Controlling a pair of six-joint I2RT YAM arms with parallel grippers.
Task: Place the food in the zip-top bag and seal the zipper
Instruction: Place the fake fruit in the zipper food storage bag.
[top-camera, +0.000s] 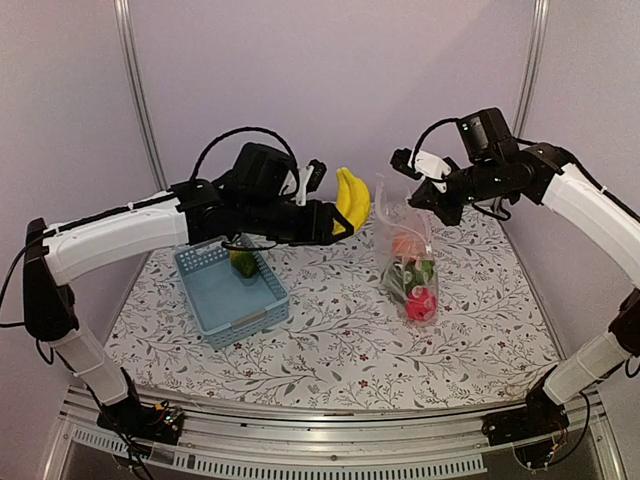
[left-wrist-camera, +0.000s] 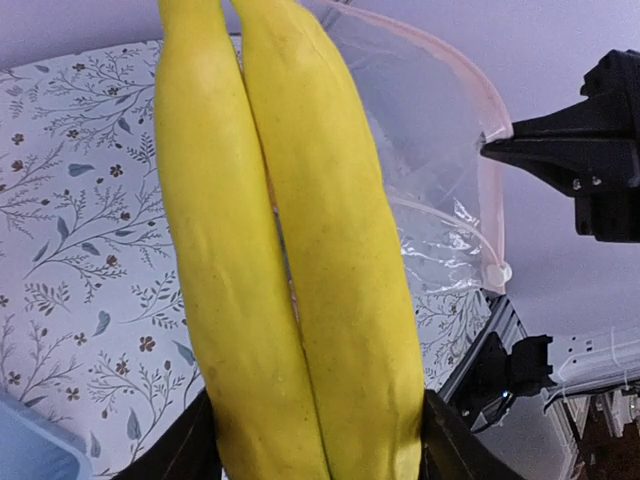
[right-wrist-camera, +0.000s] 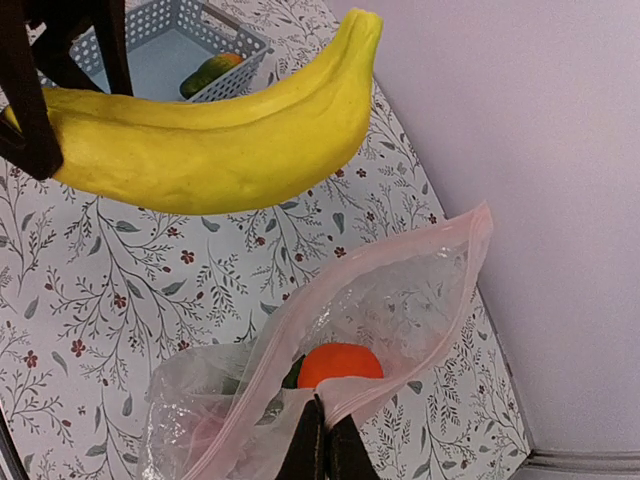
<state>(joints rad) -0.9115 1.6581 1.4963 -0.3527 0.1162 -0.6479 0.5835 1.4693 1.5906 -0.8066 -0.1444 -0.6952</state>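
Observation:
My left gripper is shut on the yellow banana, held in the air just left of the bag's mouth; the banana fills the left wrist view and shows in the right wrist view. My right gripper is shut on the pinkish zipper edge of the clear zip-top bag and holds it hanging with its mouth open. Inside are an orange, dark green pieces and a pinkish-red ball. An orange-green mango lies in the basket.
The light blue slotted basket stands on the flowered tablecloth at the left, below my left arm. The purple back wall is close behind both grippers. The table's metal front rail runs along the bottom.

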